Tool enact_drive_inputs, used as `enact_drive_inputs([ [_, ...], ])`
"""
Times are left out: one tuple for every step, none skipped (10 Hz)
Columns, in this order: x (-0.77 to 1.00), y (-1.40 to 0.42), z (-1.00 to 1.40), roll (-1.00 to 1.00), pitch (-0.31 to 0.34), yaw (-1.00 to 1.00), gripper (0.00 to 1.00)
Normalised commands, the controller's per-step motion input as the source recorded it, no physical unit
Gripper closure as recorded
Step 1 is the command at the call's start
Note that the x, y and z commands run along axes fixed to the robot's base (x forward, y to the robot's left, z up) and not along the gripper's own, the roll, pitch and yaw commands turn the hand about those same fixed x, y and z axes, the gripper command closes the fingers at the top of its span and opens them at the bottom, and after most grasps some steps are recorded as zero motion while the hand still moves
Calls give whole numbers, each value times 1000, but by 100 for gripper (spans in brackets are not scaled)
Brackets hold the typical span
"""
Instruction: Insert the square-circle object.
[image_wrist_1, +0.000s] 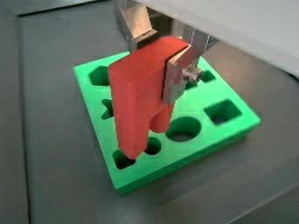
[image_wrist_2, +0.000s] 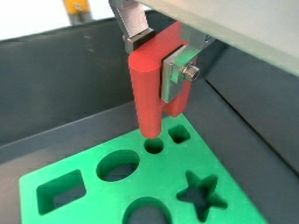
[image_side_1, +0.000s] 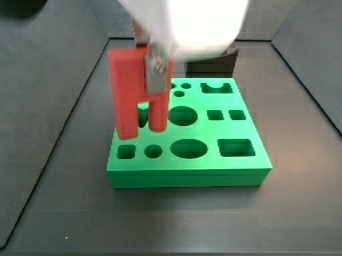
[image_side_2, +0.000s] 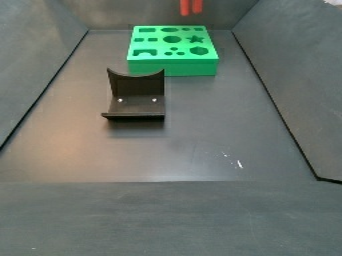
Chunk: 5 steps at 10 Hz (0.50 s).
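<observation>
A smooth red plastic square-circle object (image_wrist_1: 146, 96), elongated with two slim pegs, hangs upright in the tool (image_wrist_1: 158, 54), whose flat silver fingers (image_wrist_1: 179, 72) are clamped on its upper end. Its pegs point down over a glossy green slab with shaped holes (image_side_1: 187, 140) on the dark matte desk (image_side_2: 201, 150).

The red square-circle object (image_wrist_1: 142, 94) hung upright in the claw (image_wrist_1: 158, 54), pinched near its top, its two slim pegs pointing down at the green block's (image_wrist_1: 239, 122) holes.
</observation>
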Motion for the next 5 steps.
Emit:
enact_drive_inputs([
  [0,0,-429,96,0,-1000,100],
  [0,0,-406,90,0,-1000,100],
  [17,-69,-237,67,66,-803,100],
  [0,-106,-231,89,50,-540,100],
  [-9,-94,-160,103,63,-411,100],
])
